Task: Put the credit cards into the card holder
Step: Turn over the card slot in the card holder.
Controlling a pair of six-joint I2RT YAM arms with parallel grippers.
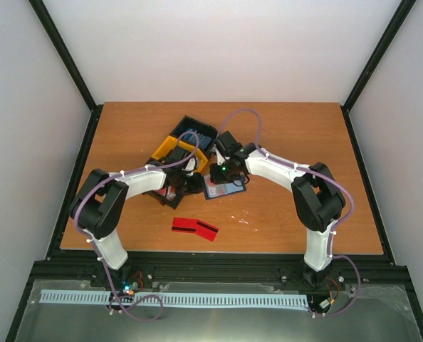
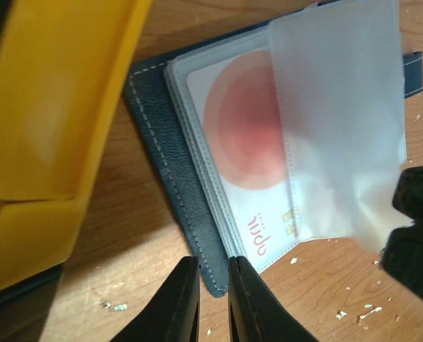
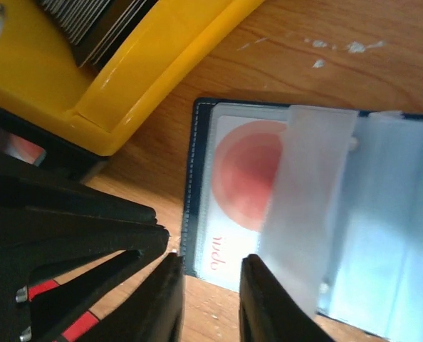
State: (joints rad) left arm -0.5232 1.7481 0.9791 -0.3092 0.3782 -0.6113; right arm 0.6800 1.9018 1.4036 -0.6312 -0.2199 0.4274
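Left end effector fingers nearly together over card holder corner | right end effector narrowly apart at its edge | credit cards flat on surface, near the arms | likely light, stiff, slick: pinch 1 long edge

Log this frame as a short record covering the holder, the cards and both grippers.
card holder: open, flat on the table, beside the yellow bin
stored card: white with a red circle, inside a clear pocket
clear sleeve: one leaf lifted off the page
loose card: red credit card on the table nearer the arm bases, apart from both grippers
left gripper: fingers nearly together at the holder's corner; grip unclear
right gripper: fingers apart at the holder's edge, one beside the lifted sleeve
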